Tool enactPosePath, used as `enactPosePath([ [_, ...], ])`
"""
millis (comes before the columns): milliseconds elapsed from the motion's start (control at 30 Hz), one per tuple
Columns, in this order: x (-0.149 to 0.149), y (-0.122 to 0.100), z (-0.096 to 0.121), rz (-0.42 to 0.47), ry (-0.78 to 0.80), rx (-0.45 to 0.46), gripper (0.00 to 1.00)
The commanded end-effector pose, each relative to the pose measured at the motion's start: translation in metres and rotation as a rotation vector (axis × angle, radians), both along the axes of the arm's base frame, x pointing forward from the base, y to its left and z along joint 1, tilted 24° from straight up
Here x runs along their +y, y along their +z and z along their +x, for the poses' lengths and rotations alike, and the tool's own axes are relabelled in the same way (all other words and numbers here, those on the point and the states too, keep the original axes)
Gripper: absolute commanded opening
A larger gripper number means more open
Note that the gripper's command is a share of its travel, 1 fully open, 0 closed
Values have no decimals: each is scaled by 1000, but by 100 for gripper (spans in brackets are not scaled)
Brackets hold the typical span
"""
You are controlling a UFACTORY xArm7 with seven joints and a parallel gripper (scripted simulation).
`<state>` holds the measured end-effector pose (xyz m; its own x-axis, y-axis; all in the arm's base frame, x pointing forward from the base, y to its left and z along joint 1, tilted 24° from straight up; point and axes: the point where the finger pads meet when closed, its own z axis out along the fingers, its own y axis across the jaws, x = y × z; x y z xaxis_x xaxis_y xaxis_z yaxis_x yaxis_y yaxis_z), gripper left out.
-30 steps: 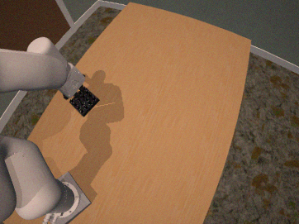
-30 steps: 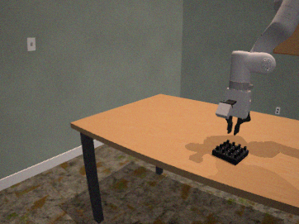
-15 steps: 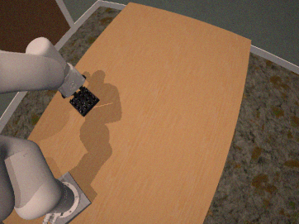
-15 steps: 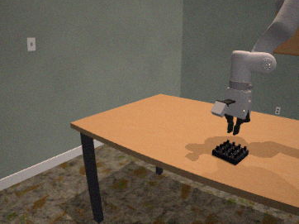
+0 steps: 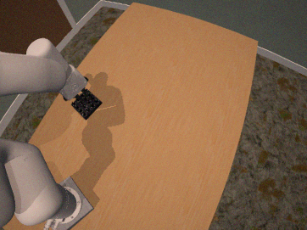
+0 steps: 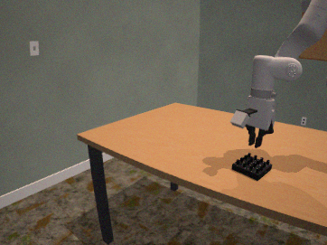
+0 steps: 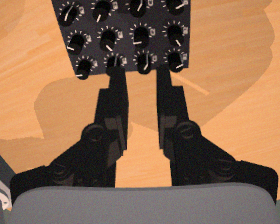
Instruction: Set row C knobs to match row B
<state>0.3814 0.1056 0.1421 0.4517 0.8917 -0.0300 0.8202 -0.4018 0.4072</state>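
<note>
The black knob box [image 5: 86, 103] stands on the wooden table near its left edge. It also shows in the exterior view [image 6: 252, 165] and fills the top of the wrist view [image 7: 121, 18], with white lines on its knobs. The printed names are too small to read. My gripper [image 6: 255, 143] hangs a little above the box, pointing down, apart from it. In the wrist view the fingers stand a narrow gap apart with only table and box edge between them. Their tips lie over the nearest row of knobs. The gripper is empty.
The arm's base plate [image 5: 72, 206] sits at the table's near left corner. The table's left edge runs close beside the box. My wrist and forearm [image 5: 38, 73] hang over the box's left side.
</note>
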Motion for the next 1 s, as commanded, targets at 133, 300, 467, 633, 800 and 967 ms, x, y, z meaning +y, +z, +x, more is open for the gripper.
enactPosePath([
  [133,1,1,1,1,1,-3,19],
  [300,1,1,1,1,1,-3,19],
  [467,1,1,1,1,1,-3,19],
  [633,0,0,1,1,1,-3,19],
  [800,0,-3,2,1,1,-3,19],
  [967,-1,-8,4,1,1,-3,19],
])
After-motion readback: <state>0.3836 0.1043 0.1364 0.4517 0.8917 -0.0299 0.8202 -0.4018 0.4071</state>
